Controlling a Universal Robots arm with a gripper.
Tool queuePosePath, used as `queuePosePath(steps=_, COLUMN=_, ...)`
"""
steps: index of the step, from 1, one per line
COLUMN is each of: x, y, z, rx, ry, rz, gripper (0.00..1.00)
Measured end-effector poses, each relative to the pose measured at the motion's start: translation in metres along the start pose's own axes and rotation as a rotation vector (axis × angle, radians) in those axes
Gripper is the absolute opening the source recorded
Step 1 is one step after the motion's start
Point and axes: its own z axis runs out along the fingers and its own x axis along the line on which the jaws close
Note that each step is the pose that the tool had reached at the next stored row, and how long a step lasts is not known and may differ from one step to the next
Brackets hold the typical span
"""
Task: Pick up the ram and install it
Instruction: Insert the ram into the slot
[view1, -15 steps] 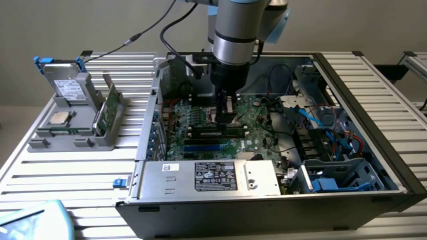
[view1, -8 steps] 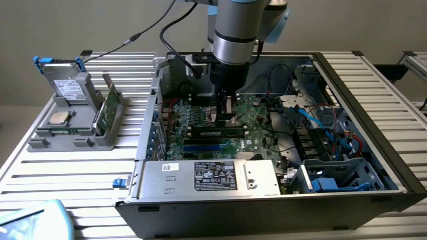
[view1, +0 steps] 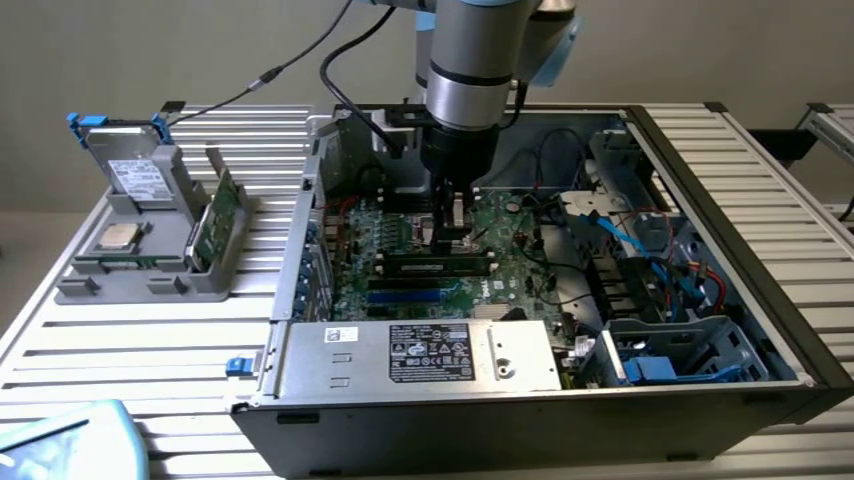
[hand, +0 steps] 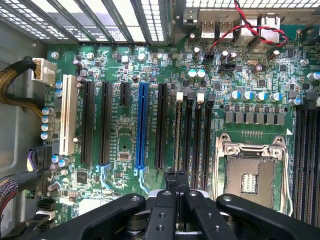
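Note:
The ram (view1: 434, 267) is a long narrow stick with black chips and a white label. It stands on edge in a black slot of the green motherboard (view1: 514, 235) inside the open computer case. In the wrist view the ram (hand: 178, 130) shows as a thin edge in the slot beside several empty black slots. My gripper (view1: 455, 232) hangs straight down over the middle of the stick. Its two black fingers (hand: 170, 180) are pressed together, so my gripper (hand: 175, 174) is shut with nothing between them. Whether the tips touch the stick's top edge I cannot tell.
A grey holder (view1: 94, 285) at the exterior view's left carries a hard drive (view1: 138, 178), a silver processor chip (view1: 120, 237) and a green board on edge (view1: 216, 215). The case holds a power supply (view1: 427, 352), cables (view1: 627, 235) and an empty processor socket (hand: 247, 175).

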Motion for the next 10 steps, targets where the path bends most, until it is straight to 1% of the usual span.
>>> queuePosePath(steps=5, x=0.001, y=-0.0006, z=-0.0001, rx=-0.0002, ry=0.0002, rz=0.000, gripper=0.11)
queuePosePath(steps=6, x=0.003, y=-0.0023, z=-0.0001, rx=0.0000, ry=-0.0010, rz=0.000, gripper=0.11)
queuePosePath(steps=10, x=0.009, y=-0.0156, z=-0.0006, rx=0.0003, ry=-0.0064, rz=-0.001, gripper=0.11)
